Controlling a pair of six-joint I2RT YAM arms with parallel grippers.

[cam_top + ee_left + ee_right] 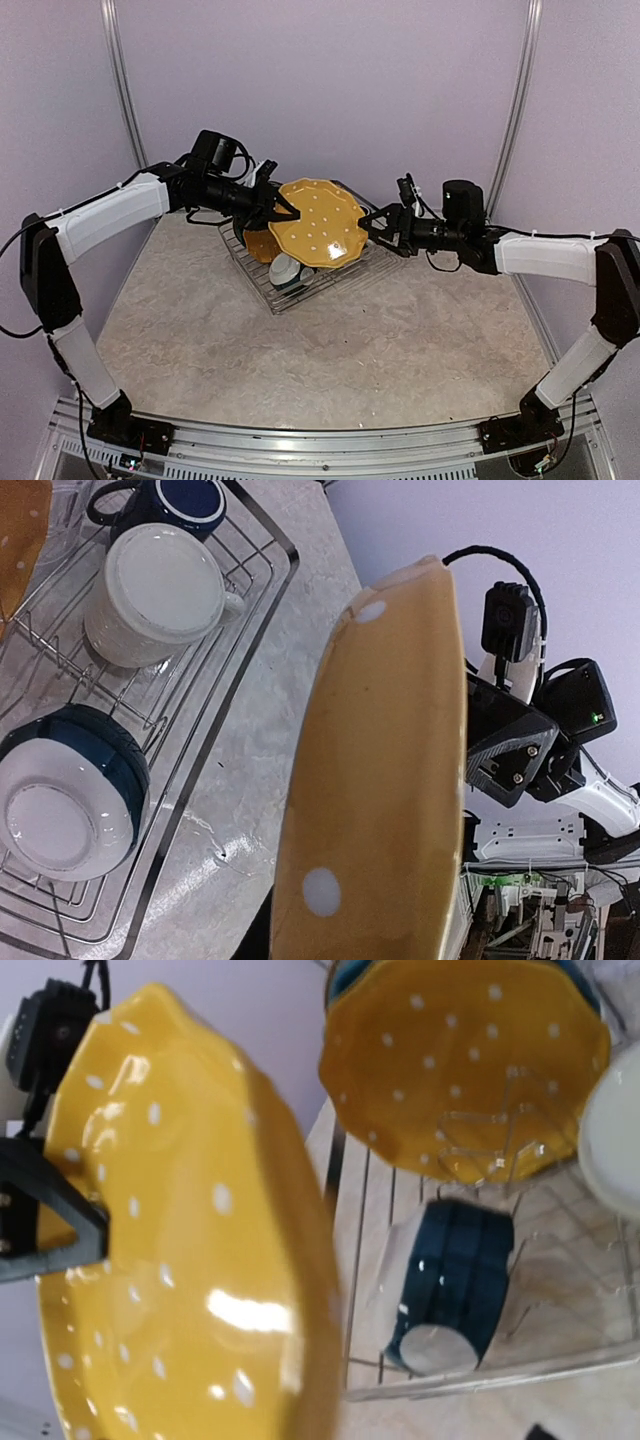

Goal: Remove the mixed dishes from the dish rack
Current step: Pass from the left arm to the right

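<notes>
A yellow white-dotted scalloped plate [318, 225] hangs in the air above the dish rack [300, 297], tilted on edge. My left gripper [283, 210] is shut on its left rim. The plate covers the middle of the left wrist view [390, 780] and hides the fingers. My right gripper [372, 228] stands at the plate's right rim with its fingers spread either side of it. In the right wrist view the plate [170, 1240] is blurred and covers my fingers. A left finger [50, 1235] shows at its far edge.
The rack [215, 730] holds a cream mug [160, 590], a navy mug [185, 500] and a teal-and-white bowl [70, 800]. A second yellow dotted plate [460, 1060] stands in the dividers, a blue rim [348, 978] behind it. Walls close in behind the rack.
</notes>
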